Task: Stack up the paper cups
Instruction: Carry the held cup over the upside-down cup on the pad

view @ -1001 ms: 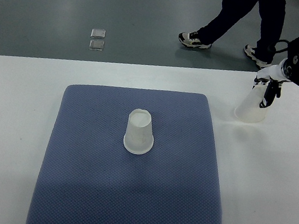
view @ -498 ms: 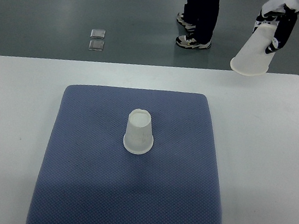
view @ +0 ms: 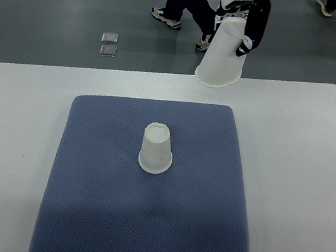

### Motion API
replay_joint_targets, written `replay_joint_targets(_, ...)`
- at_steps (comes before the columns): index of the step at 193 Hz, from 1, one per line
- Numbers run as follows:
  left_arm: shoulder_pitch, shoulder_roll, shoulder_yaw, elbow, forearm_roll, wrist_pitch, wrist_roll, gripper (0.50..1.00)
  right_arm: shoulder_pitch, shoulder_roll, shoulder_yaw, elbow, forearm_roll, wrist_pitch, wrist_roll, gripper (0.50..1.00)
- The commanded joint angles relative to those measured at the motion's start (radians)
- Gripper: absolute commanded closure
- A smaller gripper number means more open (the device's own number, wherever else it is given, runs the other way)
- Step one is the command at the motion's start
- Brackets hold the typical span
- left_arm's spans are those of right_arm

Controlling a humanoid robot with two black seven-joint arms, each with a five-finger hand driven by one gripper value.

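An upside-down white paper cup (view: 156, 148) stands near the middle of the blue-grey mat (view: 139, 224). A second white paper cup (view: 220, 63) hangs mouth-down in the air over the table's far edge, just beyond the mat's back right corner. My right hand (view: 240, 24) is shut on its upper part, with black-and-white fingers (view: 256, 23) wrapped down its side. The held cup is up and to the right of the standing one, well apart from it. The left arm does not show.
The mat lies on a white table (view: 312, 187). Beyond the far edge, people's legs and shoes (view: 172, 18) move over the grey floor. Two small square plates (view: 109, 44) sit in the floor at the back left.
My right hand lifted the cup off the table at the right and carried it up and leftward, to above the mat's far right corner. The people behind have walked left.
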Motion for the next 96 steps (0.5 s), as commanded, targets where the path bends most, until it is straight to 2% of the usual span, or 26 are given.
replay_joint_targets(1, 0.0, 0.0, 0.0, 0.0, 0.0, 0.0, 0.0, 0.5, 0.005, 0.1, 0.009, -0.01, 0.073, 0.0, -0.001, 0.889)
replay_joint_targets(14, 0.0, 0.0, 0.0, 0.0, 0.0, 0.0, 0.0, 0.5, 0.005, 0.159, 0.009, -0.013, 0.113, 0.0, -0.001, 0.889)
replay_joint_targets(96, -0.001, 0.0, 0.0, -0.011, 0.001, -0.001, 0.0, 0.5, -0.064, 0.159, 0.009, -0.042, 0.141, -0.077, -0.003, 0.887)
